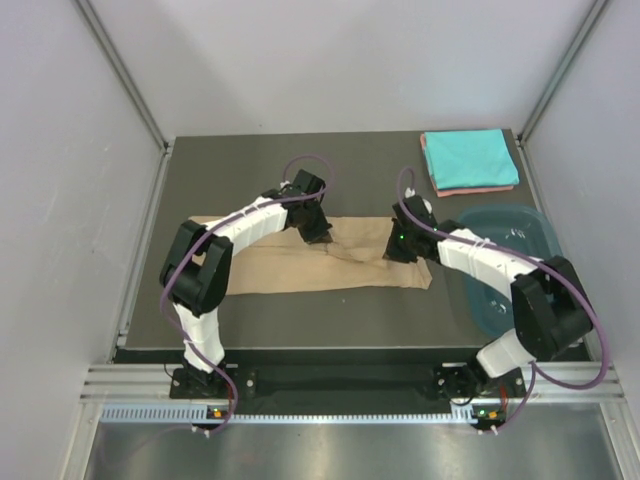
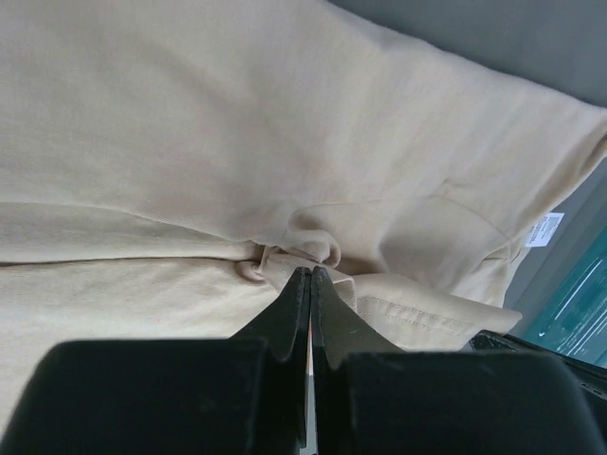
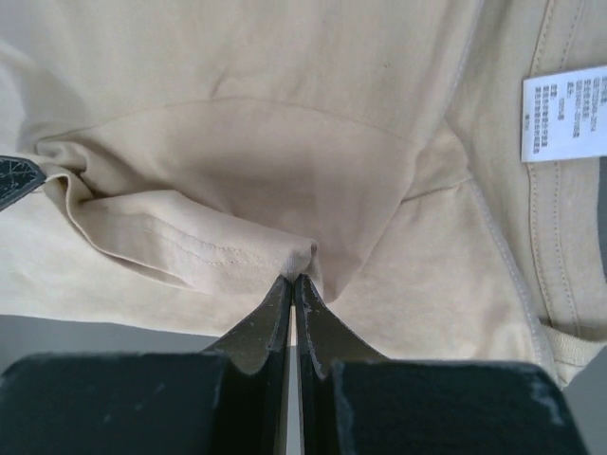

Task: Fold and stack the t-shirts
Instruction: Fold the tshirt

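Item one, tan t-shirt [image 1: 300, 272]: you have it lying as a long, flattened band across the middle of the bench [image 1: 250, 170], running left to right, its right end just beside the tub. The cloth is rucked up into a small ridge between your two claws. A white care label [image 3: 562, 112] shows on the inside of the neck area in the right wrist view. Your left claw [image 1: 316, 233] is down near the middle of the band, jaws pressed together with a small bunched pinch of the tan cloth at their tips. Your right claw [image 1: 399, 250] is down on the right part of the band, jaws likewise closed, nipping a stitched hem fold of the same shirt. Item two, turquoise t-shirt [image 1: 468, 155]: folded to a neat rectangle in the far right corner of the bench, well apart from the tan one. Item three, salmon-pink t-shirt [image 1: 482, 189]: folded and lying directly under the turquoise one, only its near edge showing. Item four, dark teal tub [image 1: 520, 235]: at the right edge of the bench, near the stack, partly covered by your right arm.
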{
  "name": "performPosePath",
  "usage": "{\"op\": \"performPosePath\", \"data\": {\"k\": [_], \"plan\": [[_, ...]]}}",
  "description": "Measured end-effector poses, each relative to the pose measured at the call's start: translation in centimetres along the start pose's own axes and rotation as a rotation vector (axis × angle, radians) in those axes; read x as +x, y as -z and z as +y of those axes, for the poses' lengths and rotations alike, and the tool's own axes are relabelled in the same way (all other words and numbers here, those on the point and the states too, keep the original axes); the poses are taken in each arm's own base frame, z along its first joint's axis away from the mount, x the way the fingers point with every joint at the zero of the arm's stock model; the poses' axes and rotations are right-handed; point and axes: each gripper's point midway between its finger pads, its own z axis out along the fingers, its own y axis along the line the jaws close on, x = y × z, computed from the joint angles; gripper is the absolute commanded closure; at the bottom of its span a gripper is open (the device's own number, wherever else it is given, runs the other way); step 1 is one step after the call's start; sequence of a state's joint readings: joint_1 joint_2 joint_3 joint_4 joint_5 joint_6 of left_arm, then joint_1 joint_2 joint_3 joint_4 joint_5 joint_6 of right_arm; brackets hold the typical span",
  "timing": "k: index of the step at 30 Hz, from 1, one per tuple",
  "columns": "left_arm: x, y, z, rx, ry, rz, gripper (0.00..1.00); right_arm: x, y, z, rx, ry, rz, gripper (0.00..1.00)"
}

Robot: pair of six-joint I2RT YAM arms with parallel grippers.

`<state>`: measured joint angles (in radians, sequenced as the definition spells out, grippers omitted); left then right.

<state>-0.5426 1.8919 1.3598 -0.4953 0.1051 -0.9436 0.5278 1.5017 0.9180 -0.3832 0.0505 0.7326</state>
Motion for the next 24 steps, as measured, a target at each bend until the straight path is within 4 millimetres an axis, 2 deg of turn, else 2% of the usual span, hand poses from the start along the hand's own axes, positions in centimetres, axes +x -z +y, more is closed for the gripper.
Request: {"op": "performPosePath", "data": {"k": [7, 12, 17, 24], "plan": [[-1.1, 0.2, -0.1, -0.039, 0.007, -0.034, 1.00, -2.6, -0.8, 1.4, -0.018, 0.014, -0.008, 1.00], [-1.5, 0.1, 0.7, -0.084, 0.025, -0.062, 1.00, -4.7, -1.3, 2.3, -0.015, 0.045, -0.023, 1.00], [-1.4, 0.0, 1.0, -0.091, 0.028, -0.062, 1.00, -4.3, -0.4, 1.7, 0.001, 0.050, -0.017, 1.00], [-0.5, 1.3, 1.4, -0.084, 0.015, -0.074, 1.00, -3.1, 3.3, 0.6, -0.019, 0.052, -0.043, 1.00]]}}
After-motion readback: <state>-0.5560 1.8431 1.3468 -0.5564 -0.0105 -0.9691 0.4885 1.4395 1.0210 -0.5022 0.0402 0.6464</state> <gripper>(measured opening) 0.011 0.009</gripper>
